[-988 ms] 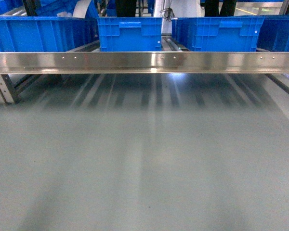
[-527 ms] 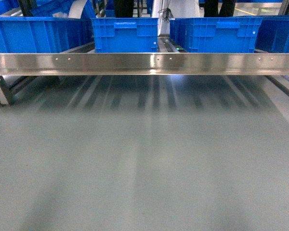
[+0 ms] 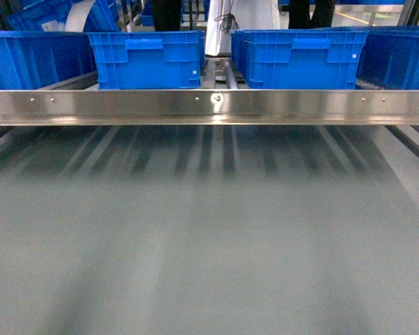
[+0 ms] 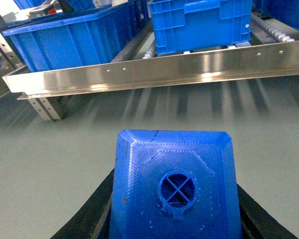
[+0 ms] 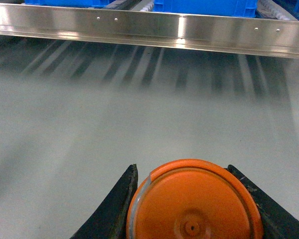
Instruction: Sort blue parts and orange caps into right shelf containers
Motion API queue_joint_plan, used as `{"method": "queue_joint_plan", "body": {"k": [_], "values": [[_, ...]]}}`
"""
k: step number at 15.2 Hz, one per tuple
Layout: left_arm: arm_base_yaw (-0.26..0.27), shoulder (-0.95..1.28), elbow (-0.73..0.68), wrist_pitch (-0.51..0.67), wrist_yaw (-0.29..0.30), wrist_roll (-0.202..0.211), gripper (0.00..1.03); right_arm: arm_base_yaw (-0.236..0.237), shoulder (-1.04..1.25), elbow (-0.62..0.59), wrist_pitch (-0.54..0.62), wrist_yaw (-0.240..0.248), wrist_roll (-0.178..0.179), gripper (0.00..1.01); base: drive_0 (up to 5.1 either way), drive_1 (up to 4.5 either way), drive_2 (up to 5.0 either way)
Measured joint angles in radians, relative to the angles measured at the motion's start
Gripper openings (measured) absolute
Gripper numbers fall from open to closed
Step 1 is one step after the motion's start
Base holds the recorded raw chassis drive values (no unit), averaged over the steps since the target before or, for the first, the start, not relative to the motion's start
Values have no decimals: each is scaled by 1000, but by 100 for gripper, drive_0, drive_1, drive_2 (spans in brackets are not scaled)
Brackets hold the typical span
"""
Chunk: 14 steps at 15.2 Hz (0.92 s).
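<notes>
Black fingers (image 4: 97, 209) clasp a blue part (image 4: 174, 186) before the steel shelf (image 4: 159, 69).

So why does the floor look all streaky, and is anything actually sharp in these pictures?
Head view: the grey floor is smeared into streaks, while the steel rail and blue crates stay fairly crisp, with a glare spot on the rail. Left wrist view: the blue part is sharp, its printed ridges visible. Right wrist view: the orange cap is clear, floor streaked.

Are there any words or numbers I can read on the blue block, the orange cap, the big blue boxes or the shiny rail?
None can be read.
Blue block: no text, only a round hole with a cross inside.
Orange cap: only its plain top shows.
Blue boxes: no labels visible.
Shiny rail: only rivets.
</notes>
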Motion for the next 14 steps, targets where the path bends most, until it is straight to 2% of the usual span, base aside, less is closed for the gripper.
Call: {"method": "queue_joint_plan", "body": {"k": [7, 14], "values": [[0, -1, 0, 6, 0, 0, 44, 0, 0, 0, 3, 0, 0, 43, 257, 237, -503], [-5, 0, 0, 2, 1, 0, 44, 0, 1, 0, -2, 3, 0, 43, 18, 433, -397]]}}
